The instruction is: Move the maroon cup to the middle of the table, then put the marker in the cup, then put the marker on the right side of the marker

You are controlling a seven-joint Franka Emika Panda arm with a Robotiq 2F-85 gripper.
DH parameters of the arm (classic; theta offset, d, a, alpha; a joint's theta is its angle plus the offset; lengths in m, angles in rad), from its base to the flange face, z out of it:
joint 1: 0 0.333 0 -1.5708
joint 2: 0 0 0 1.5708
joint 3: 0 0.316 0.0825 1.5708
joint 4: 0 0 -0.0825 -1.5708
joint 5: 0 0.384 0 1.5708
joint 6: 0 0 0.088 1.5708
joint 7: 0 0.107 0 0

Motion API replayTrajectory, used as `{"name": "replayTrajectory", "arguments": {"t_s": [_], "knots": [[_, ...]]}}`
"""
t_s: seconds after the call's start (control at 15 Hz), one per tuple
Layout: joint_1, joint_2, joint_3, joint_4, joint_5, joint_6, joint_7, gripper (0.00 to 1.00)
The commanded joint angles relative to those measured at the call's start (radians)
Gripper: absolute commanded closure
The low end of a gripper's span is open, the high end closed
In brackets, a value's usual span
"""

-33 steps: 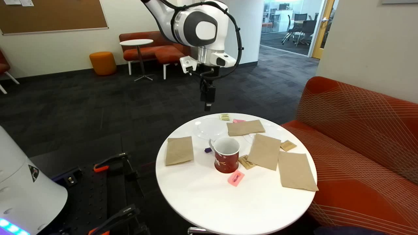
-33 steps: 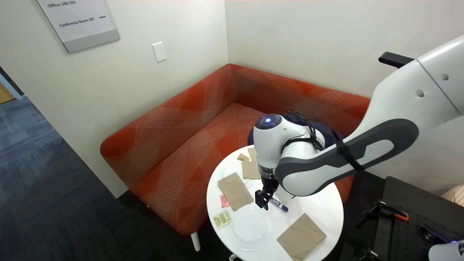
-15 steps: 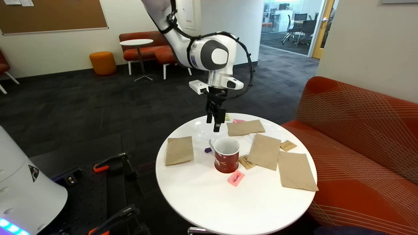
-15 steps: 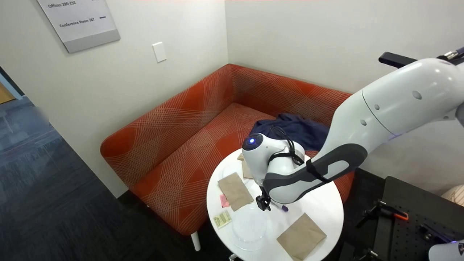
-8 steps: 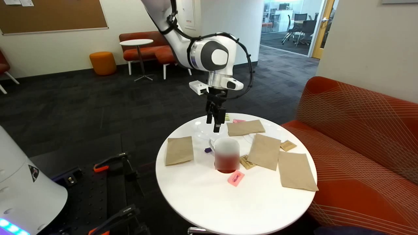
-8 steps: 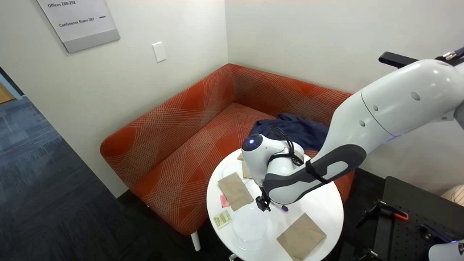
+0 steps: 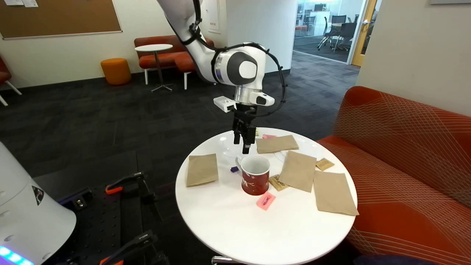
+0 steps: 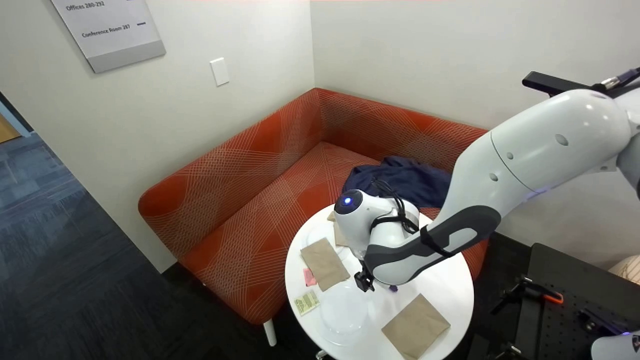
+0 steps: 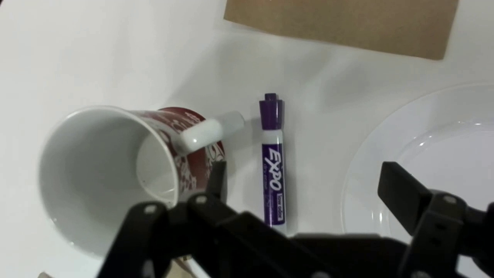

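Marker with purple cap, white neck and purple label (image 9: 273,173) is laid flat, ungripped, on the round white table (image 7: 257,232), and is framed in the wrist view by the widely parted jaws of the black two-fingered gripper (image 9: 303,172). With its cap towards twelve o'clock, its length is set crosswise to the jaws' closing, presumably so that both sides can be pinched. At nine o'clock from it, the dark-red mug with white interior (image 9: 104,170) is stood upright near the table's middle, seemingly so that the marker can be received. Its white handle (image 9: 212,133) is aimed at roughly two o'clock and might be brushed during lowering.
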Motion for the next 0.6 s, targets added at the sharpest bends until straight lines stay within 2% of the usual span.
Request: {"name": "replayTrajectory", "arguments": {"t_s": [0.0,0.53], "knots": [[0.011,0.024,-0.020,0.016,-0.029,0.038,-0.039,0.00],[0.005,0.080,-0.028,0.054,-0.033,0.093,-0.105,0.00]]}}
